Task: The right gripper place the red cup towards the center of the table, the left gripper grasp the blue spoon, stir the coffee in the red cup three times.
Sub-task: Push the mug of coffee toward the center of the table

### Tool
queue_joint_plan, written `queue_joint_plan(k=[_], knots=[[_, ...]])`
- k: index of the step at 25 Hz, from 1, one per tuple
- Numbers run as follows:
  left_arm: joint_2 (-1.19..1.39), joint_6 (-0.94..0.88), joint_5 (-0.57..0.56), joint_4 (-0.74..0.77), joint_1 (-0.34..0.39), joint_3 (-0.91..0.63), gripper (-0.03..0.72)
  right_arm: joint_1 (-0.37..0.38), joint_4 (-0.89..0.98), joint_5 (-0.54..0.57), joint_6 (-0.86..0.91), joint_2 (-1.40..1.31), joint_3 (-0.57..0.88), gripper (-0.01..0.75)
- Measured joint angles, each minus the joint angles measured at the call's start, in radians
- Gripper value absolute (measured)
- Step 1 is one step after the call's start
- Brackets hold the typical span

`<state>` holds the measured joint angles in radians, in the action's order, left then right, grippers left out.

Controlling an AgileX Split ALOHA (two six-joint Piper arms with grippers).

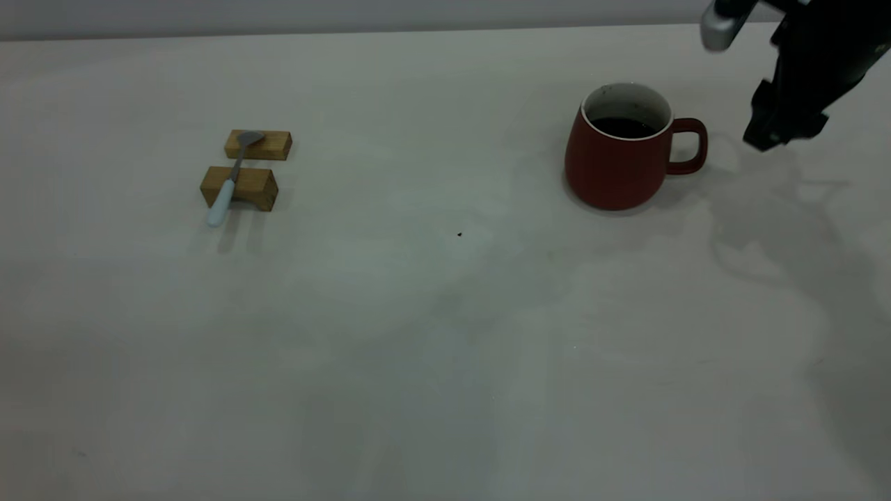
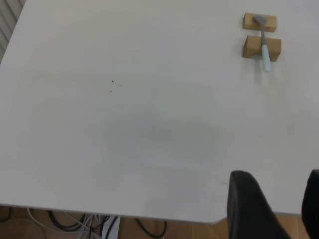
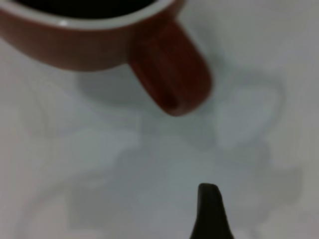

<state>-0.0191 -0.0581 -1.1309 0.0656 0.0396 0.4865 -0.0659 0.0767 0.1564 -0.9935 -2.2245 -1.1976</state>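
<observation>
The red cup [image 1: 619,149] of coffee [image 1: 623,127] stands on the bench [image 1: 445,348], handle toward the right claw [image 1: 776,132] hovering just beside it, grip unreadable, while the left claw [image 2: 271,209], parted and empty, hangs well apart from the blue spoon [image 1: 230,182] lying across two wooden blocks [image 1: 240,186].

The desk [image 1: 418,362] is plain off-white with one dark speck [image 1: 459,234]. At 3 o'clock stands the dark red mug [image 1: 616,167], white inside and on its rim, holding black-brown coffee [image 1: 623,127]. At 9 o'clock, the spoon [image 1: 230,182] has a pale blue handle and grey bowl, on brown wooden blocks [image 1: 240,188]. The right end effector [image 1: 779,132] is black.
</observation>
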Motion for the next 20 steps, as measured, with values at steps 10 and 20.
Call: queue_joint_plan(k=[10, 20], knots=[[0.0, 0.0, 0.0, 0.0, 0.0, 0.0, 0.341, -0.082, 0.005, -0.123, -0.009, -0.07, 0.0, 0.574], [0.0, 0.0, 0.0, 0.0, 0.0, 0.0, 0.341, -0.164, 0.005, -0.23, -0.011, -0.125, -0.002, 0.574]])
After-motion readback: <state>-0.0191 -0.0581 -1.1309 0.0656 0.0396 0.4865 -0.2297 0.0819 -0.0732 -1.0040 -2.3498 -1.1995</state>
